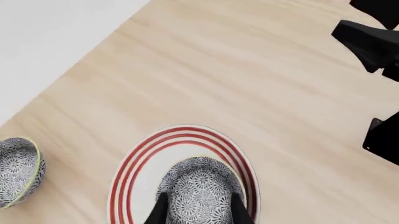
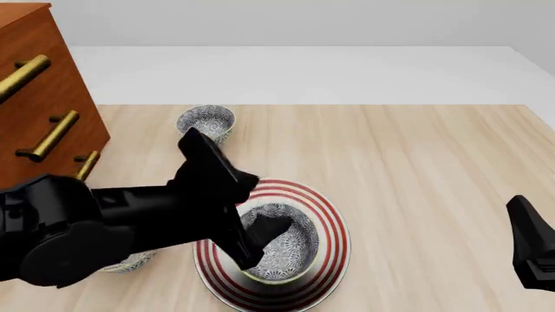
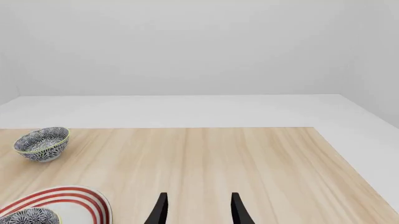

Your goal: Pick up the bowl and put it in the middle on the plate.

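The blue-and-white patterned bowl [image 2: 290,250] rests upright about in the middle of the red-ringed white plate [image 2: 334,224]. My left gripper [image 2: 260,237] hovers right over it, open. In the left wrist view its fingers [image 1: 160,212] stand wide apart at either side of the bowl [image 1: 199,189], with the plate [image 1: 181,137] beneath. Far to the right, near the table's front edge, my right gripper [image 2: 524,224] is open and holds nothing. The right wrist view shows that gripper [image 3: 198,212] over bare wood, with the plate [image 3: 68,196] and the bowl [image 3: 28,217] at one corner.
A second identical bowl [image 2: 206,121] stands at the back left of the table, also seen as a bowl [image 3: 42,143] in the right wrist view. A third bowl [image 2: 130,262] peeks out under my left arm. A wooden drawer cabinet [image 2: 39,97] with brass handles stands at the left.
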`<action>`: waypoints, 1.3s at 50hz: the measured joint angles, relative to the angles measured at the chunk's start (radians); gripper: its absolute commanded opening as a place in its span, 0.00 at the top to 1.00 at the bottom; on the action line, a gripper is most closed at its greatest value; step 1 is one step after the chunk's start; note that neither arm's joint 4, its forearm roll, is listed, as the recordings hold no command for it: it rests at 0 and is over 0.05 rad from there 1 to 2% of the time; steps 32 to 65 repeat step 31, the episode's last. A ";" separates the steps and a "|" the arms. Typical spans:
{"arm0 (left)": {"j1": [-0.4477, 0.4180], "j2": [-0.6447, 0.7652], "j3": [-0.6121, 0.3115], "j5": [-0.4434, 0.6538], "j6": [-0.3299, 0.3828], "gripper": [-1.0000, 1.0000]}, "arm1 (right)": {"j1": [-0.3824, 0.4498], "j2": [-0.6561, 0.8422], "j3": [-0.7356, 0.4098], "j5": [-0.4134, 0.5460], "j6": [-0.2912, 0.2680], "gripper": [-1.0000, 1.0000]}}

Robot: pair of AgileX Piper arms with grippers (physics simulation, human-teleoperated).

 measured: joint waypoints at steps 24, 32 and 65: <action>0.164 -0.219 0.250 -0.161 -0.033 0.00 | 0.000 0.000 0.000 0.000 0.000 0.00; 0.224 -0.290 0.333 -0.180 -0.050 0.00 | 0.000 0.000 0.000 0.000 0.000 0.00; 0.224 -0.290 0.333 -0.180 -0.050 0.00 | 0.000 0.000 0.000 0.000 0.000 0.00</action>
